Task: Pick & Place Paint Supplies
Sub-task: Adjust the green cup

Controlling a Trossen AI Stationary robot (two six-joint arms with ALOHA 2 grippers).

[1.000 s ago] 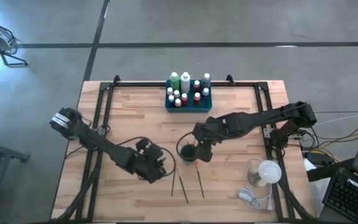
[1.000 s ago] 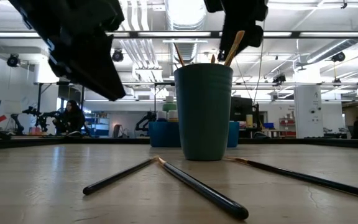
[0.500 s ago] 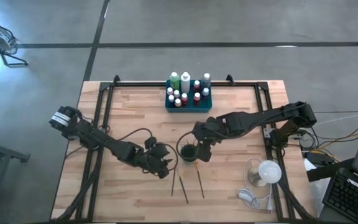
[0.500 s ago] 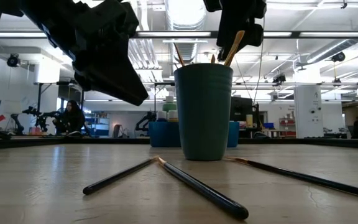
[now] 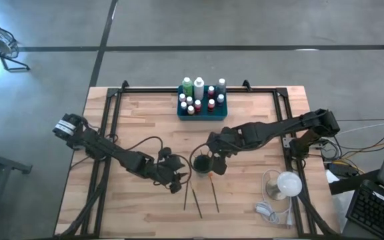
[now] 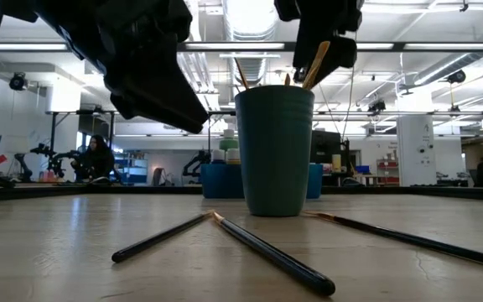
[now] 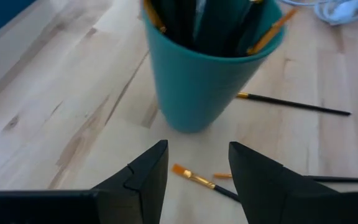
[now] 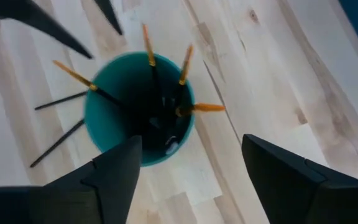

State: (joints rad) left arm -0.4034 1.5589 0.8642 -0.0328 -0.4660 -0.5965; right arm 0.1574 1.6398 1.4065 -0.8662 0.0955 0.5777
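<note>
Three thin dark paintbrushes (image 5: 197,199) lie flat on the wood in front of the dark green cup (image 5: 201,162). Several more brushes (image 8: 151,68) stand in that cup, leaning on its rim. My left gripper (image 5: 175,180) hovers open just left of the cup, its fingers (image 7: 148,171) above the tip of one lying brush (image 7: 197,179). My right gripper (image 5: 214,163) is open over the cup's right side, its fingers (image 8: 114,165) spread wide above the rim (image 8: 104,134). The white-capped bottles (image 5: 199,93) stand in the teal tray (image 5: 203,113) at the far edge.
A white round object (image 5: 288,183) with a white cable (image 5: 269,210) lies near the table's near right corner. Black frame rails (image 5: 109,127) run along the left and right sides. Bare wood lies between the cup and the tray.
My left gripper has moved toward the table's right, closing in on the cup and the lying brushes, mostly in the first half second. The right arm, the cup and the brushes have kept still.
</note>
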